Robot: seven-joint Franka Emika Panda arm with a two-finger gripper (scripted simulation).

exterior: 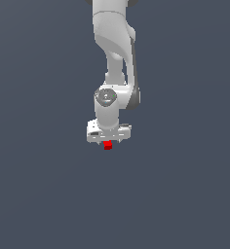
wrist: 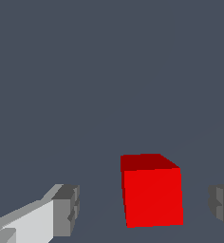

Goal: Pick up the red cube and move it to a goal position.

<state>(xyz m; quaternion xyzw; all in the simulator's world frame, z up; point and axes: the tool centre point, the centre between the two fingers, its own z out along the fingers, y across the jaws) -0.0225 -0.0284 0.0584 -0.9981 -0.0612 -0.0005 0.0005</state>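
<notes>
Principal risk: a lopsided closure. In the wrist view the red cube (wrist: 152, 192) sits between the two fingers (wrist: 66, 209) but clearly nearer one pad than the other, with a visible gap on each side; if you close now, I judge that the nearer pad meets the cube first and may push or twist it before the other arrives; a grip on an edge instead of a flat face could let it slip during the lift. The cube also appears slightly rotated against the finger line, which adds to that risk. Second risk: depth; from these views you cannot tell how far the pads reach down the cube's sides, so a shallow pinch is possible. Third: no goal marker is visible in either view, so you cannot confirm the carry direction from here.

Pose of the arm: in the exterior view it descends from the top of the frame near centre, with the wrist pointing straight down and the white hand held level and broadside to the camera; the gripper (exterior: 107, 142) sits directly over the cube (exterior: 107, 145), which shows as a small red patch just beneath the hand, slightly toward the exterior view's left of the hand's middle.

State of the gripper: jaws spread wide, far wider than the cube; nothing is held; neither pad touches it.
</notes>
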